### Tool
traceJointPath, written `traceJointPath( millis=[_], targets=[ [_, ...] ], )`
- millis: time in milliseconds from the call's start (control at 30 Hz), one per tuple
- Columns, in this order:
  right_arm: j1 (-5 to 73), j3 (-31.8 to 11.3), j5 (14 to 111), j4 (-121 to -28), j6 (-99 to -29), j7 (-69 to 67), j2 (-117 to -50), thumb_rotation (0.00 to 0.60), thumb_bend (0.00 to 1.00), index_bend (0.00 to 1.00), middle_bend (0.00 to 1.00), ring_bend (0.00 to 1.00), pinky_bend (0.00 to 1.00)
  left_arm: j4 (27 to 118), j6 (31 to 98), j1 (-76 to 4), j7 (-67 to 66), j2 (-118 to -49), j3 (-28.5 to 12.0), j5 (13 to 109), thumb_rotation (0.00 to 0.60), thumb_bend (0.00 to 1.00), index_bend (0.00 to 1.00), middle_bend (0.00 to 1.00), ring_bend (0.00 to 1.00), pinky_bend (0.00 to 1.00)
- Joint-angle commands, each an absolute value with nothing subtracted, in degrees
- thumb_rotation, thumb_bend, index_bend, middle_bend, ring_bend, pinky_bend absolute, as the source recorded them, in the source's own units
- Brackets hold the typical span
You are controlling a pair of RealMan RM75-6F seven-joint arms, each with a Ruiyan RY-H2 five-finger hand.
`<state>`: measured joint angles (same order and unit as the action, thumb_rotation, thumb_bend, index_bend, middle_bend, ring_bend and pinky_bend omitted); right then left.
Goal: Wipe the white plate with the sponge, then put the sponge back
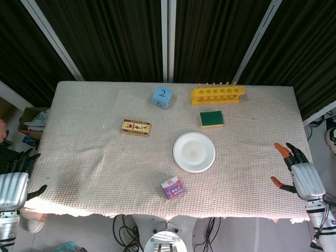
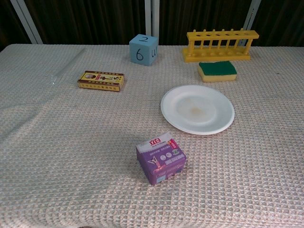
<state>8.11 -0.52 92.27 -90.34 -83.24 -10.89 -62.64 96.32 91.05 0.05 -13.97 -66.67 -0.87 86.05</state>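
Note:
A white plate (image 1: 194,151) (image 2: 197,109) with a faint brownish stain lies right of the table's middle. Just behind it rests the sponge (image 1: 211,118) (image 2: 217,71), green on top and yellow below, in front of the yellow rack. My right hand (image 1: 298,170) hovers at the table's right edge, fingers apart and holding nothing, well away from the plate. At the left edge, my left hand (image 1: 16,181) is likewise empty with its fingers spread. Neither hand shows in the chest view.
A yellow test-tube rack (image 1: 217,94) (image 2: 221,45) and a blue numbered cube (image 1: 162,97) (image 2: 143,49) stand at the back. A small yellow-brown box (image 1: 136,127) (image 2: 101,80) lies left of the plate, and a purple carton (image 1: 172,187) (image 2: 160,158) near the front.

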Motion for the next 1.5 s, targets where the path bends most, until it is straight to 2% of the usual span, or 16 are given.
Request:
traceJointPath(
  millis=[33, 267, 367, 467, 567, 700, 800, 933, 1033, 1300, 1500],
  targets=[
    [7.8, -0.4, 92.3, -90.3, -83.5, -11.1, -62.8, 0.600, 0.12, 0.00, 0.15, 0.04, 0.14, 96.2, 91.0, 0.1, -13.8, -66.7, -0.8, 86.2, 0.600, 0.00, 0.17, 0.08, 0.08, 0.16],
    [11.1, -2.3, 91.9, -91.3, -79.9, -7.5, -62.5, 0.600, 0.12, 0.00, 0.14, 0.04, 0.14, 96.3, 90.7, 0.0, -13.6, -66.7, -0.6, 86.8, 0.600, 0.00, 0.17, 0.08, 0.08, 0.16],
    [15.8, -4.9, 89.8, -93.1, -73.8, -4.2, -61.9, 0.600, 0.12, 0.00, 0.14, 0.04, 0.14, 96.2, 90.9, 0.2, -13.3, -66.9, -0.6, 86.9, 0.600, 0.00, 0.17, 0.08, 0.08, 0.16],
    [22.4, -8.6, 84.5, -93.2, -64.4, -0.7, -62.7, 0.600, 0.12, 0.00, 0.14, 0.04, 0.14, 96.0, 90.8, 0.4, -13.1, -67.2, -0.6, 86.6, 0.600, 0.00, 0.17, 0.08, 0.08, 0.16],
    [29.6, -11.9, 77.3, -89.2, -54.4, 3.7, -66.2, 0.600, 0.12, 0.00, 0.14, 0.04, 0.14, 95.8, 90.4, 0.4, -13.0, -67.5, -0.5, 86.2, 0.600, 0.00, 0.17, 0.08, 0.08, 0.16],
    [37.9, -14.0, 68.7, -80.4, -45.4, 12.7, -73.8, 0.600, 0.12, 0.00, 0.14, 0.04, 0.14, 95.7, 89.8, 0.5, -12.8, -67.5, -0.5, 85.5, 0.600, 0.00, 0.17, 0.08, 0.08, 0.16],
    [42.2, -14.6, 63.6, -73.8, -42.5, 18.1, -79.6, 0.600, 0.12, 0.00, 0.14, 0.04, 0.14, 95.6, 89.6, 0.6, -12.8, -67.4, -0.7, 84.8, 0.600, 0.00, 0.17, 0.08, 0.08, 0.16],
    [46.1, -14.9, 58.1, -65.2, -40.1, 21.3, -86.7, 0.600, 0.17, 0.08, 0.16, 0.04, 0.14, 95.2, 88.8, 0.5, -12.7, -67.6, -0.8, 84.1, 0.600, 0.00, 0.18, 0.08, 0.08, 0.16],
    [48.5, -15.0, 55.9, -59.3, -38.6, 22.3, -91.1, 0.600, 0.18, 0.08, 0.16, 0.04, 0.14, 94.9, 88.1, 0.3, -12.5, -67.7, -0.8, 83.3, 0.600, 0.00, 0.18, 0.08, 0.08, 0.16],
    [52.7, -14.4, 54.1, -49.4, -35.1, 23.2, -97.1, 0.600, 0.19, 0.09, 0.18, 0.04, 0.14, 93.8, 87.1, 0.0, -11.5, -67.8, -1.3, 82.2, 0.600, 0.00, 0.18, 0.08, 0.08, 0.16],
    [54.6, -14.1, 54.8, -45.0, -33.8, 22.7, -99.7, 0.600, 0.23, 0.17, 0.22, 0.04, 0.14, 93.3, 86.9, 0.0, -11.2, -67.9, -1.3, 82.1, 0.600, 0.00, 0.18, 0.08, 0.08, 0.16]
  ],
)
